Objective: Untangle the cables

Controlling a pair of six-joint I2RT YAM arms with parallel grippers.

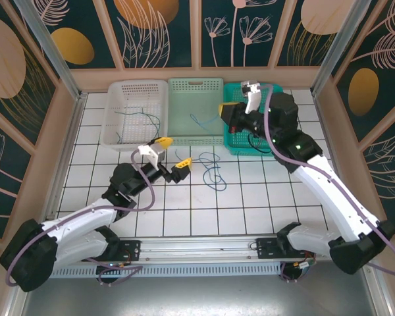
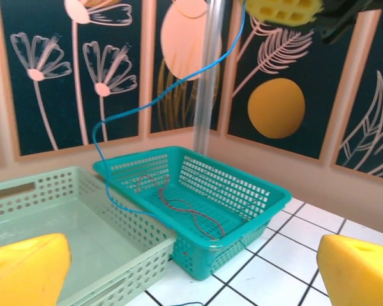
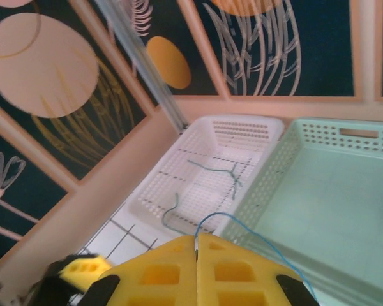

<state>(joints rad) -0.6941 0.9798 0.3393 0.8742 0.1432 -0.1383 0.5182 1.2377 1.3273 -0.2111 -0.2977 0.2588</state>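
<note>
Blue cable (image 2: pixel 147 105) pinched in the pressed-together right gripper (image 3: pixel 196 245), high over the seam between green basket (image 1: pixel 184 99) and teal basket (image 2: pixel 230 191), trailing down over their rims. Red cable (image 2: pixel 198 213) flat in the teal basket; green cable (image 3: pixel 210 167) in the white basket (image 1: pixel 128 89), far left. Loose cable (image 1: pixel 214 172) looped on bare tiles (image 1: pixel 250 204), near side of the baskets. Left gripper (image 1: pixel 173 153) spread wide, just left of those loops, not touching. Open tiles near and right of the loops, up to the right arm (image 1: pixel 322 184).
</note>
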